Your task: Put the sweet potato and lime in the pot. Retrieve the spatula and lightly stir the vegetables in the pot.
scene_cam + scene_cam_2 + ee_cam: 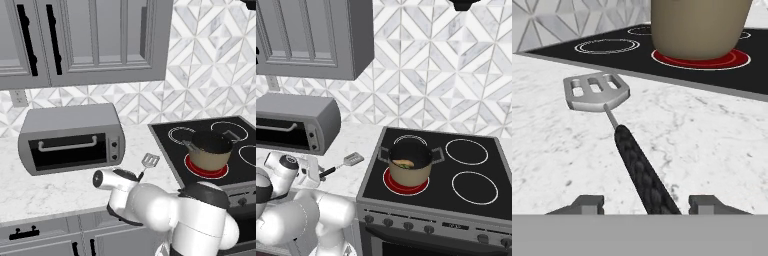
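Hand [647,204] low over the marble worktop [712,145], fingers spread wide to either side of the spatula [612,115] handle, not closed on it. Spatula lies flat on the worktop, slotted head toward the pot [410,162] on the red burner [406,184]; sweet potato [404,163] inside.

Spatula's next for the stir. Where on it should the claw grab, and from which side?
Grip the spatula on its long black handle, probably mid-length, not the flat slotted head, which offers little to pinch. It lies on the marble counter, head toward the pot. The claw is open, a fingertip either side of the handle's near end; coming along that end and closing across it looks best.
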Robot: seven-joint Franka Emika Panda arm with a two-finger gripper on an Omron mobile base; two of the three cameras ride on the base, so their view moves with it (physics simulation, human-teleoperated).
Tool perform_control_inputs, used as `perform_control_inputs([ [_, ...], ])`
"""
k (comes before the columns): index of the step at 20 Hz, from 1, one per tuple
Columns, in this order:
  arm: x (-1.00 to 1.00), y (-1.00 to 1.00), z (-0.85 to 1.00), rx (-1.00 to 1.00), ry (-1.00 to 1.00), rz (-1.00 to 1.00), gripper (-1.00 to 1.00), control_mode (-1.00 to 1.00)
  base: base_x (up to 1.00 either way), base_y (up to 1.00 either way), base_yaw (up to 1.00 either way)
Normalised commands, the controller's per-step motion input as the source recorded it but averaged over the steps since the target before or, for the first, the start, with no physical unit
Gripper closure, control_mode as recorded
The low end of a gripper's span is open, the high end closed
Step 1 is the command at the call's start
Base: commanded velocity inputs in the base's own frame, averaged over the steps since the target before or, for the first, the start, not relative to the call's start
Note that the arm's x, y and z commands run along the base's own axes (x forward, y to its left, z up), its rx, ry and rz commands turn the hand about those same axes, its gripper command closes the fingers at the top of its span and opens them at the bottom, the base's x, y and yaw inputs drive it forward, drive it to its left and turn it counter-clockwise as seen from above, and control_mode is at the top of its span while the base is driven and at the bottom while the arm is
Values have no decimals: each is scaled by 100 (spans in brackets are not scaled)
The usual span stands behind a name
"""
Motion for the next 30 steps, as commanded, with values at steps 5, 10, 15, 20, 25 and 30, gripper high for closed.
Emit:
perform_control_inputs([
  [5,-1,0,4,0,-7,0,100,-100,0,0,0],
  [10,-33,0,68,1,-15,0,100,-100,0,0,0],
  [15,-72,-7,100,23,-11,0,100,-100,0,0,0],
  [20,-38,-24,100,42,1,-4,100,-100,0,0,0],
  [25,-20,-43,100,41,0,-8,100,-100,0,0,0],
  [30,-22,-53,100,40,0,-9,100,-100,0,0,0],
])
